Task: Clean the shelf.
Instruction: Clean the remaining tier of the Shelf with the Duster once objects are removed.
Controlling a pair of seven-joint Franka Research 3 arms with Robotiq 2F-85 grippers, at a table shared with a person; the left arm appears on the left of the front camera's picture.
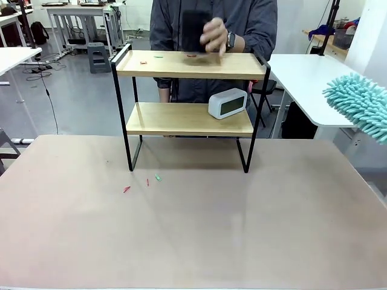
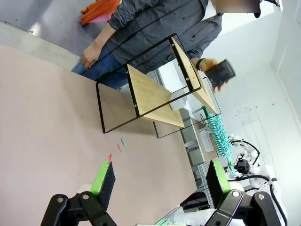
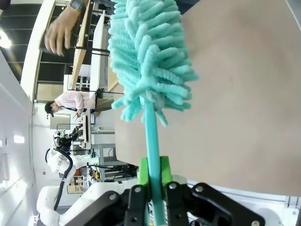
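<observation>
Sweeping the fluffy teal microfibre duster [image 1: 361,104] over the shelf [image 1: 187,65] carries some risks. The shelf, a small two-tier rack of light wooden boards in a thin black metal frame, stands at the far middle of the pale pinkish tabletop [image 1: 193,241].

- **Person's hand:** the person's hand [image 1: 214,36], holding a dark flat object, hovers just above the top board and could be struck.
- **Clock:** the white rectangular digital clock [image 1: 228,103] sits toward the lower board's right end, so a careless stroke could knock it off.
- **Frame:** it looks light, and a hard push might slide or tip it.

The right pincer [image 3: 153,179] is clamped tight on the duster's teal handle. The left pincer [image 2: 160,176] stands wide open and empty. Small red and green scraps [image 1: 158,57] lie on the top board.

Room is ample over the near tabletop and to the shelf's right.
</observation>
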